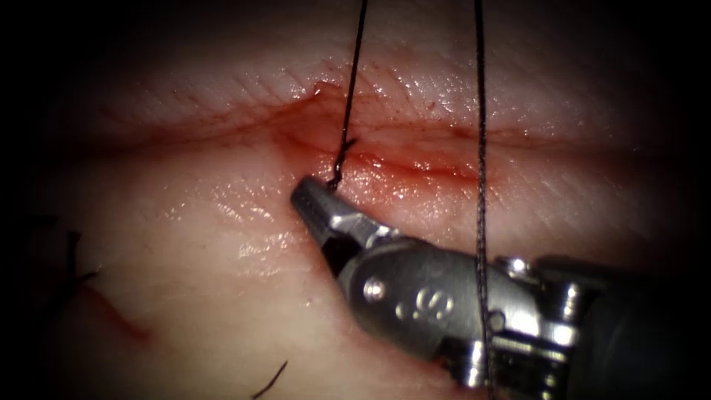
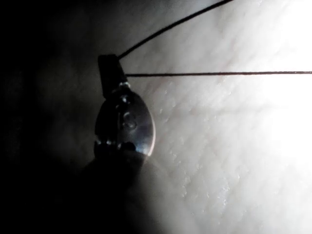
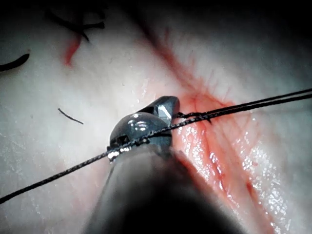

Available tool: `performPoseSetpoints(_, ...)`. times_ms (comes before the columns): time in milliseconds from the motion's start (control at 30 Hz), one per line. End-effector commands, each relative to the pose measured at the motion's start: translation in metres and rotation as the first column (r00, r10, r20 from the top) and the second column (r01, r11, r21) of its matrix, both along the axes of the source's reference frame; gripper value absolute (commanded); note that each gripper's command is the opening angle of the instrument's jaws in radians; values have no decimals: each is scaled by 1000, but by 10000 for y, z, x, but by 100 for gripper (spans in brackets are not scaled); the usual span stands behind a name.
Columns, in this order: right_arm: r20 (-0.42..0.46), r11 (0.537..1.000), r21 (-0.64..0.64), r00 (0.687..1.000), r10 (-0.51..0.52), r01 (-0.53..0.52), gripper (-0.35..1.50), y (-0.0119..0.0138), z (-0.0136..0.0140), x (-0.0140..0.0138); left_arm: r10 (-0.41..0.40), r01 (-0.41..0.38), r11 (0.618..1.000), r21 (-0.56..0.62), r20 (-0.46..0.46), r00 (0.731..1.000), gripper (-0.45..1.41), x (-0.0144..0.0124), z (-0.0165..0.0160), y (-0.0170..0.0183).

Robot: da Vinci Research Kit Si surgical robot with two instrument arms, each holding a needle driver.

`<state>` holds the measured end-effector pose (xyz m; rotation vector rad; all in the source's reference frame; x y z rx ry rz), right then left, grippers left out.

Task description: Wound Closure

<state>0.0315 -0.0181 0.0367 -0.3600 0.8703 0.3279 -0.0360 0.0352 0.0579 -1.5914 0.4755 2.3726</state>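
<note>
The pale, wet tissue (image 1: pixel 185 244) lies with its cut (image 1: pixel 415 167) running across the endoscope view, its edges red with fluid. The right tool (image 1: pixel 311 194), jaws closed, grips the dark thread (image 1: pixel 348 104) at the cut's near edge, and the strand rises taut. A second strand crosses the tool. The left tool (image 2: pixel 112 73), jaws closed, holds thread above the tissue.

My right tool (image 1: pixel 315 194) reaches in from right, tip at cut (image 1: pixel 400 167), jaws closed on thread (image 1: pixel 348 96) just beside tissue (image 1: pixel 222 244). That strand rises taut to far edge. Second strand (image 1: pixel 481 185) runs vertical, crossing tool body. Red fluid (image 1: pixel 415 172) along cut. Cut ends (image 1: pixel 270 381) near left.
</note>
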Motion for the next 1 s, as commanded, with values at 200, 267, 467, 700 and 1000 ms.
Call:
performPoseSetpoints(200, 6, 1000, 9, 1000, -8, 8, -35, -5, 7, 11, -3, 3, 1000, -7, -15, 1000, -45, -9, 13, 12)
performPoseSetpoints(267, 8, 1000, 10, 1000, -9, 9, -35, -6, 7, 12, -2, 2, 1000, -6, -17, 1000, -45, -9, 13, 12)
performPoseSetpoints(467, 11, 1000, 11, 1000, -13, 13, -35, -9, 6, 16, 0, 0, 1000, -2, -19, 1000, -45, -8, 12, 13)
performPoseSetpoints(700, 11, 1000, 18, 1000, -20, 19, -35, -15, 5, 20, -6, 6, 1000, 4, -24, 1000, -45, -7, 11, 18)
performPoseSetpoints(1000, 3, 1000, -13, 1000, -6, 6, -35, -9, 4, 23, -8, 9, 1000, 4, -29, 1000, -45, -8, 10, 15)
